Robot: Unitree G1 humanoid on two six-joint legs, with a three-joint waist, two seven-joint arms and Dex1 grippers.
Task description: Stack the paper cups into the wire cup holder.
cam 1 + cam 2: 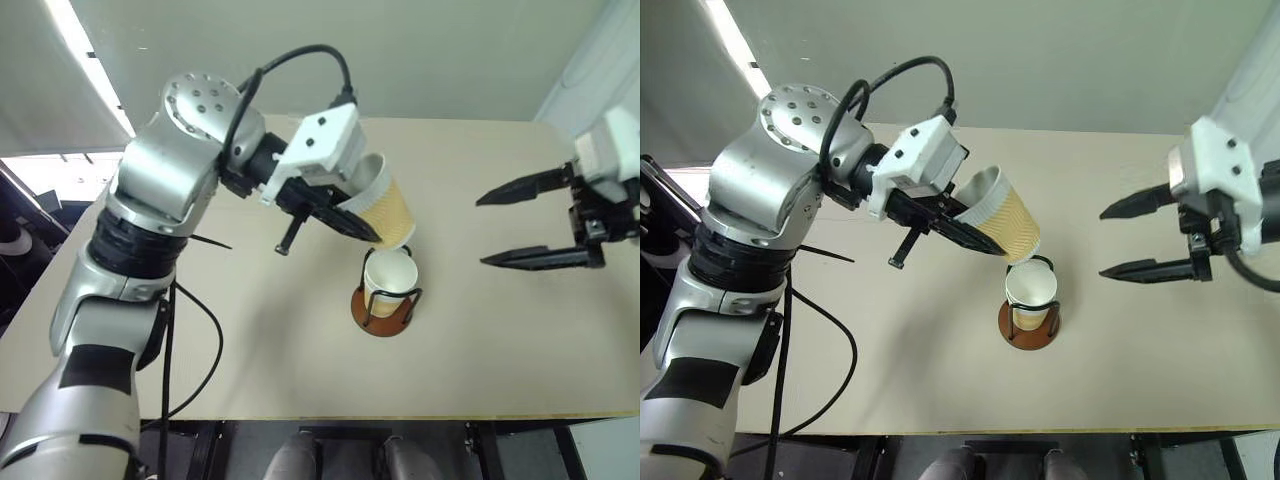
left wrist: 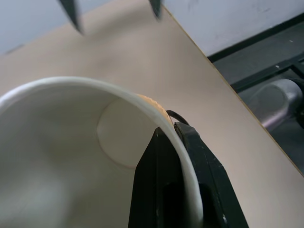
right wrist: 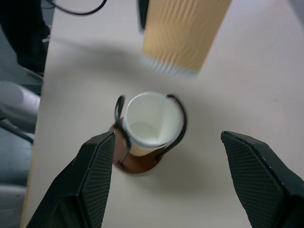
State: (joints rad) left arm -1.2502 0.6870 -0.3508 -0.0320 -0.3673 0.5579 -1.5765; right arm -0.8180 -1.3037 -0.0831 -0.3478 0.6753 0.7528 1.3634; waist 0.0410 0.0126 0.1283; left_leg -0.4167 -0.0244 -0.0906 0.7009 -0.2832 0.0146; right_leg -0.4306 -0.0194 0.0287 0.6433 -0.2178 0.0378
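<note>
While my left gripper (image 1: 352, 222) pinches one tilted paper cup (image 1: 385, 210) by its rim, centre frame: stacking step, cup carried above holder.

Wire cup holder (image 1: 383, 309) stands just below centre on the table (image 1: 250, 350), a second cup (image 1: 389, 279) already seated inside. My right gripper (image 1: 497, 229), at right, hangs wide and empty. Next, as I judge: level the cup, align it over the seated one, lower, release.

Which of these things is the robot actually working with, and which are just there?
Part of the job:
- held paper cup, gripped at its rim by the left gripper
- paper cup in the holder
- wire cup holder

Just there:
- table
- right gripper, open, holding nothing
- black cable
</note>
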